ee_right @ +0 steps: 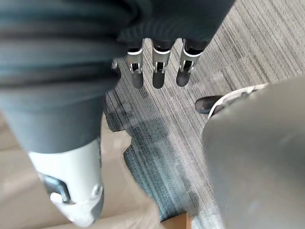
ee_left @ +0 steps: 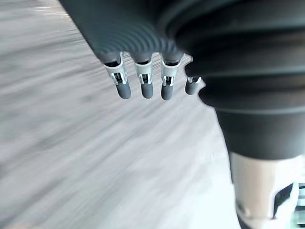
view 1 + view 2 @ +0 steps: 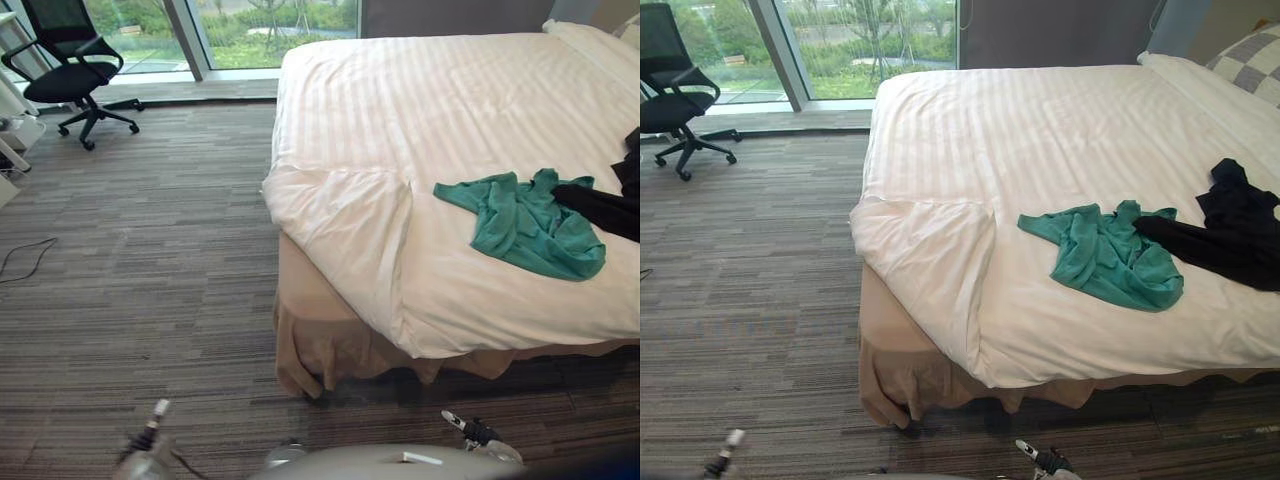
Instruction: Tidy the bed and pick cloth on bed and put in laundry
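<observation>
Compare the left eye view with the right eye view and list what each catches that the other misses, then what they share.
Left eye view: the whole office chair and white furniture beside it. Right eye view: a checked pillow at the bed's head, and nearly all of the black garment. Both: the white duvet, the teal garment lying on it against the black one, the beige bed skirt and the carpet.

Duvet [image 3: 1060,130] is white with faint woven stripes, bed skirt [image 3: 920,375] is plain tan. The teal cloth [image 3: 1105,255] and black cloth [image 3: 1230,225] are both plain. Pillow [image 3: 1252,62] looks grey and white checked, hard to say since it's cut off. Carpet [image 3: 750,280] is streaky grey-brown lines, office chair [image 3: 65,60] is black
</observation>
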